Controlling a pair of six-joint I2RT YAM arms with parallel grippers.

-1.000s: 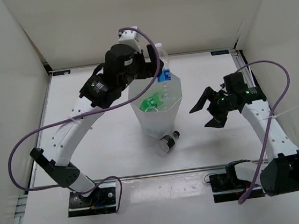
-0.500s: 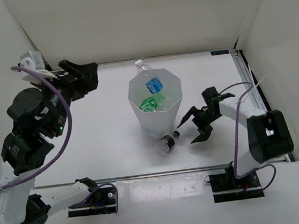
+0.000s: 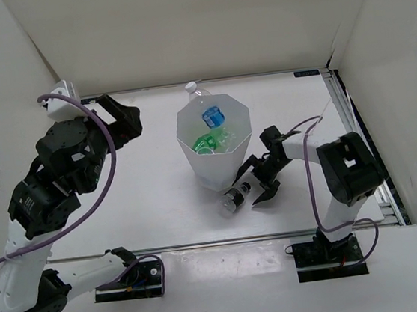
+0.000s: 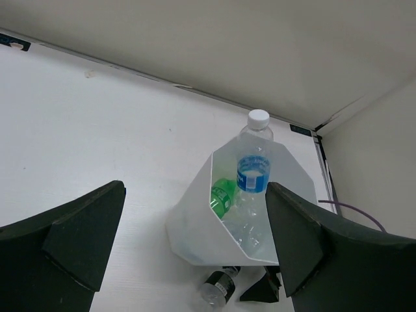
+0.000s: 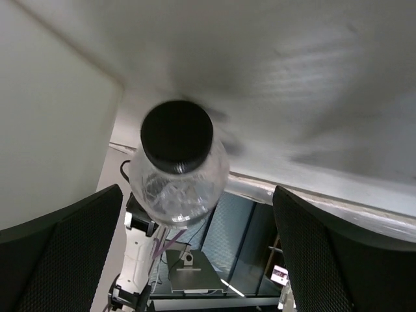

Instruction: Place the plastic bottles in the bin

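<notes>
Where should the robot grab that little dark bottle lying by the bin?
The dark bottle lies on its side, its cap facing the open right gripper, and the bin stands close beside it. So come from the cap end and pinch the body just behind the cap.

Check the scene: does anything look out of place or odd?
Yes. One dark bottle lies on its side on the table at the foot of the bin, not inside it; the open right pincer flanks its cap end. A blue-labelled bottle in the bin pokes above the rim.
</notes>
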